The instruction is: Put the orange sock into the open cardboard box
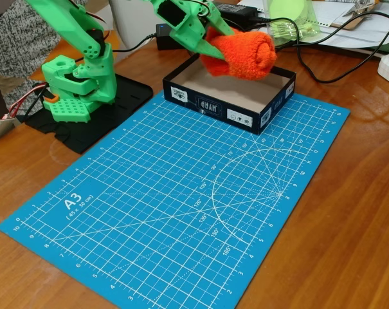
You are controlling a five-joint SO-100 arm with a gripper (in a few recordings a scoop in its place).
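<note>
Orange sock [245, 55] gripper-held [210, 40] above box rim [227, 116]

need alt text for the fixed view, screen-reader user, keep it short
A green robot arm's gripper holds a rolled orange sock above the open box, a shallow dark box with a pale inside. The box sits at the far edge of a blue cutting mat on a wooden table; the arm's base stands to the left.
</note>
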